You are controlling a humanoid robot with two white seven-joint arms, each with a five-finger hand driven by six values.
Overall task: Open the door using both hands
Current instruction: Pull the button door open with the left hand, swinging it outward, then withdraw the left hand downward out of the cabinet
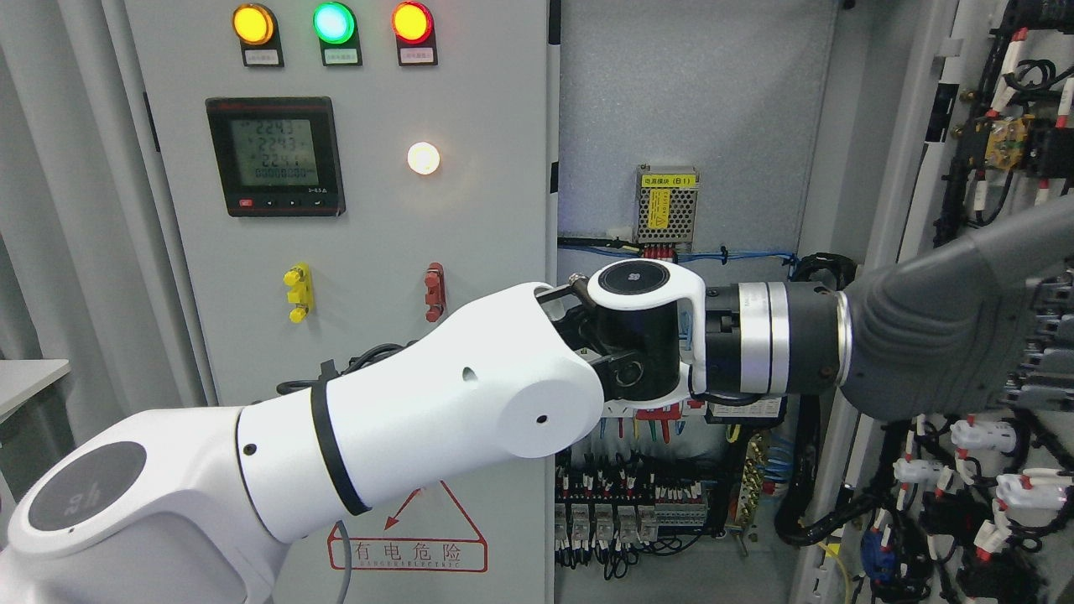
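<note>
The cabinet's left door [470, 101] is closed; it carries three lit lamps, a digital meter [275, 156] and two small handles. The right door [914, 126] is swung open, its wired inner face turned toward me at the right edge. My white left arm [419, 419] comes in from the lower left and reaches across the opening. Its dark grey left hand [965, 327] lies against the open door's inner side, partly cut off by the picture's edge. No right arm shows.
Inside the cabinet are a grey back plate [688, 101], a small power supply [668, 204], blue wires and rows of terminals [621, 512]. Cable bundles and connectors [1007, 495] hang on the open door. A warning triangle [419, 537] marks the left door's bottom.
</note>
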